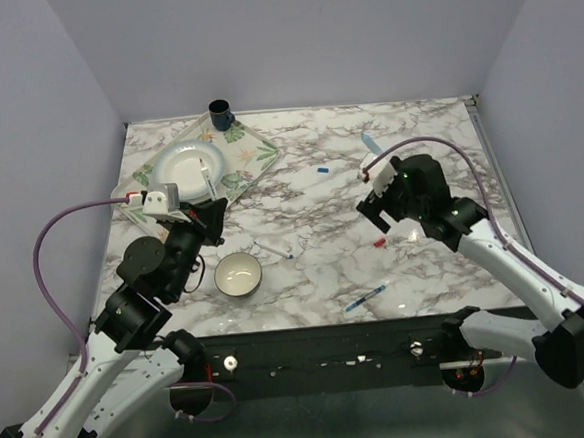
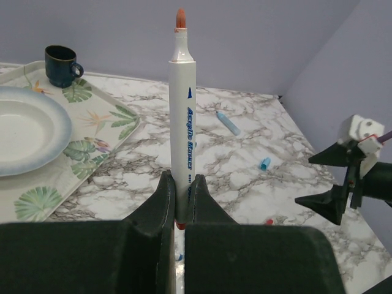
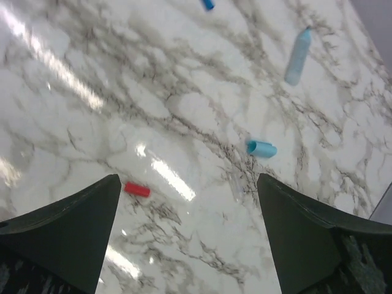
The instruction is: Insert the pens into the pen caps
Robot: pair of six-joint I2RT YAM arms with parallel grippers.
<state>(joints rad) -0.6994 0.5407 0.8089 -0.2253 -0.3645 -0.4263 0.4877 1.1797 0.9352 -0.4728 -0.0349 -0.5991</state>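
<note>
**Left fingers clamped on one pen, right jaws wide above the caps**

Closest to the left wrist camera, the left gripper (image 2: 179, 190) is closed tight on the red-tipped pen (image 2: 182, 110). The pen stands upright between the fingers, uncapped nib on top, with its lower end mostly buried in the grip.

Pens, four counted:
- one held
- one thick light blue pen (image 1: 369, 141) lying far back on the marble table (image 1: 301, 208)
- one thin pen beside the bowl (image 1: 274, 249)
- one thin pen by the near edge (image 1: 366, 298)

The last two have blue ends, and both are too small to make out further.

Caps, three counted, all loose on the marble:
- The red cap (image 3: 137, 190) lies just inside the right gripper's left finger.
- The light blue cap (image 3: 261, 148) lies beyond its other finger.
- The dark blue cap (image 3: 208, 3) is cut off by the top edge of the right wrist view. It shows whole from above, between the tray and the right arm.

The right gripper (image 3: 188, 177) hangs over the table with its jaws spread wide and nothing between them. From above, it hides the light blue cap. A faint clear shape near that cap cannot be identified.

There is one each of the tray (image 1: 253, 157), plate (image 1: 183, 166), mug (image 1: 221, 113) and bowl (image 1: 238, 274), all on the left side. The left arm covers the tray's near corner.
</note>
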